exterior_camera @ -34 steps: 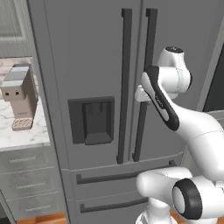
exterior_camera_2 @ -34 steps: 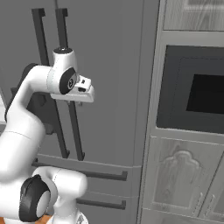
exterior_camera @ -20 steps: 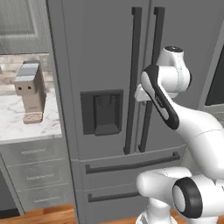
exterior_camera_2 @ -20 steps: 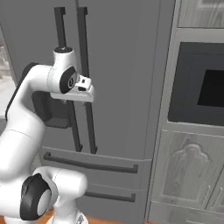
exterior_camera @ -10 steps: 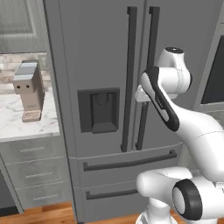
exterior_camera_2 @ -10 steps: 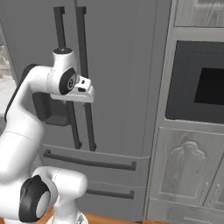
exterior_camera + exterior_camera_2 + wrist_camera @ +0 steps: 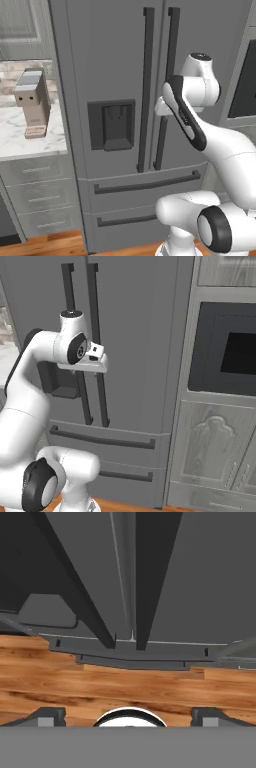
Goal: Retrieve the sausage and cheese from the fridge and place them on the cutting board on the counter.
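The fridge point(image 7: 115, 60) stands straight ahead with both doors and both bottom drawers shut, so the sausage and cheese are hidden. My hand point(image 7: 93, 362) hovers close in front of the two long dark handles point(image 7: 148, 90), at about dispenser height, and points down. In the hand view my gripper point(image 7: 129, 718) is open with nothing between its wide-apart fingertips point(image 7: 48, 715), looking down the door gap to the wooden floor. A stretch of the white marble counter point(image 7: 20, 142) lies left of the fridge. The cutting board is out of view.
A beige-pink coffee machine point(image 7: 32, 102) stands on the counter over grey drawer fronts point(image 7: 35, 192). Right of the fridge rises a tall grey cabinet point(image 7: 215, 451) with a built-in dark oven point(image 7: 227, 353). The fridge has a dark dispenser recess point(image 7: 112, 125).
The whole picture has drifted a little sideways and back, so the base has moved before the fridge. The arm keeps its pose and the gripper stays open.
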Controlling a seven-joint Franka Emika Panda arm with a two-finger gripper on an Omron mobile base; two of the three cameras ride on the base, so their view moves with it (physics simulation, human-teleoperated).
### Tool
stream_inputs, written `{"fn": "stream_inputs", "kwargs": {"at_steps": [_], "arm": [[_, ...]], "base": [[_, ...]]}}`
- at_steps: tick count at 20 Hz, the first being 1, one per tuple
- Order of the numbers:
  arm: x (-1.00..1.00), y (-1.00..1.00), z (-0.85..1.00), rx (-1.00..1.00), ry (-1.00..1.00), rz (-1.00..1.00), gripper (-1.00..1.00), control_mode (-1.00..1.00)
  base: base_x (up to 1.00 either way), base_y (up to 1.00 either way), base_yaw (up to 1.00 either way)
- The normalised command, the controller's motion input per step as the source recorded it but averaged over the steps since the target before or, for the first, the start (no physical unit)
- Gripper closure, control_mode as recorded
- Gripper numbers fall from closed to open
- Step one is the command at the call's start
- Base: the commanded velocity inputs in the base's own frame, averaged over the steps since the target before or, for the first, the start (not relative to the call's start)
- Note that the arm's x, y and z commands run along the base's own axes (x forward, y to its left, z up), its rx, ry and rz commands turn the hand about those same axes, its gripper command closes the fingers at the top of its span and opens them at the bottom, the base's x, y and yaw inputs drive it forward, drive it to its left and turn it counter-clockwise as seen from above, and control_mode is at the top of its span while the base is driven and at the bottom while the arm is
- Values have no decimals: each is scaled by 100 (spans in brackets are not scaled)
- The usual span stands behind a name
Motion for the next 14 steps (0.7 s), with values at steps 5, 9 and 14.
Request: {"fn": "stream_inputs", "kwargs": {"at_steps": [5,9,14], "arm": [[-16,-1,10,10,-43,3,-100,-100],[0,0,41,3,-29,0,-100,-100],[4,0,68,0,-7,-4,-100,-100]], "base": [[0,0,0],[0,0,0],[0,0,0]]}}
